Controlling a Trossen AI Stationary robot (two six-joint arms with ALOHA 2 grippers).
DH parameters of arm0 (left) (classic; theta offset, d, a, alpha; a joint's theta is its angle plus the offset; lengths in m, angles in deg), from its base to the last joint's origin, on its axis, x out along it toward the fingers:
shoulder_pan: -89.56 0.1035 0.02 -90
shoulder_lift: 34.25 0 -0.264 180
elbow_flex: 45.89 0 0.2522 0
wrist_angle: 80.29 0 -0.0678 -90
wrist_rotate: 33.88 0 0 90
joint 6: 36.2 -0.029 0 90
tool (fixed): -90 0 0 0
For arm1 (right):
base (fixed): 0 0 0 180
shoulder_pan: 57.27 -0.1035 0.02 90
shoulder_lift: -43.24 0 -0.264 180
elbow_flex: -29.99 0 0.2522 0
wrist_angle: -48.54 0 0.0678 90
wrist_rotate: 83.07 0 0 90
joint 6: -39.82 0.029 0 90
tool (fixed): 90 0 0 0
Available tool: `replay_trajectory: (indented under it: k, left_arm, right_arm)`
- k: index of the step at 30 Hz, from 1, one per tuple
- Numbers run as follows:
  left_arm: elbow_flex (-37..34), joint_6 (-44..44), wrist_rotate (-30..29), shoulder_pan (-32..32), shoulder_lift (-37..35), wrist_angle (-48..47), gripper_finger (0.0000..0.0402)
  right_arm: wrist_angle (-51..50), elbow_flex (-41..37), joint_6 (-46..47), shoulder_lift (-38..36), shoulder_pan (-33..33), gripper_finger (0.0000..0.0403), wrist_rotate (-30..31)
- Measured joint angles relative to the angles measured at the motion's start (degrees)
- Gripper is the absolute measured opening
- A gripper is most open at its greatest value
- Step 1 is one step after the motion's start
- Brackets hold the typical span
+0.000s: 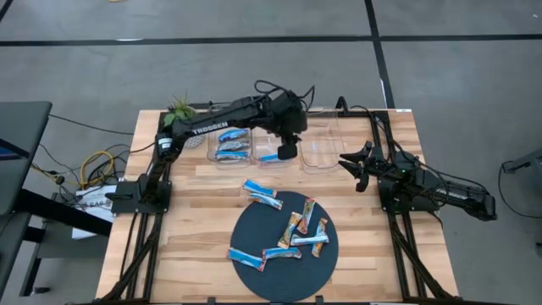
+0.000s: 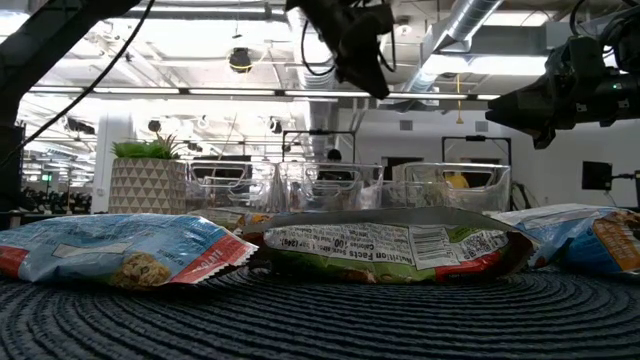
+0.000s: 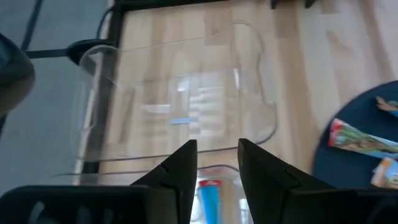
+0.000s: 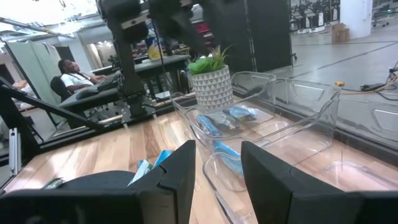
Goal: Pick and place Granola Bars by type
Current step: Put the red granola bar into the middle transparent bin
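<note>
Wooden table (image 1: 195,246) first, nearest edge: a dark round mat (image 1: 284,280) carries the unsorted Granola Bars (image 1: 262,193), blue-and-white ones mixed with orange ones. Several lie touching or overlapping, so a grab there could lift two at once or nudge a neighbour off the mat.

Beyond the mat, the right gripper (image 1: 357,166) waits just beside the right-hand bin (image 1: 320,148), its fingers parted and empty.

Farther on, the left gripper (image 1: 288,151) hangs over the middle bin (image 1: 273,135), fingers a little apart. A blue bar (image 1: 269,158) lies just beside and below it in that bin. The wrist view is blurred, but the gripper seems to hold nothing.

The left-hand bin (image 1: 230,161) already holds blue bars, so a blue one in the middle bin may be a sorting slip. The clear walls are thin and hard to see, and pulling back low could catch a rim and drag the bin. A potted plant (image 1: 179,108) stands at the far corner, right next to the left-hand bin.
</note>
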Motion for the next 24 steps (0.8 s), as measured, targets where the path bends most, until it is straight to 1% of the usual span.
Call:
replay_trajectory:
  k: [5,11,21,24]
  left_arm:
    - [0.0,2.03,0.87,-2.09,-0.05,-0.64,0.0109]
    - [0.0,0.54,1.16,-7.12,-0.5,-5.09,0.0109]
    - [-0.02,-0.18,1.14,-18.04,-0.5,-12.62,0.0109]
    - [-0.02,0.78,1.06,-21.55,-0.5,-14.84,0.0109]
  right_arm:
    - [0.0,0.02,0.0,0.0,-0.01,0.0123,-0.02]
    - [0.0,0.0,0.0,0.0,-0.02,0.0123,0.0]
    - [0.0,0.02,0.0,0.0,-0.02,0.0123,0.0]
    - [-0.01,0.01,0.0,0.0,-0.02,0.0123,-0.01]
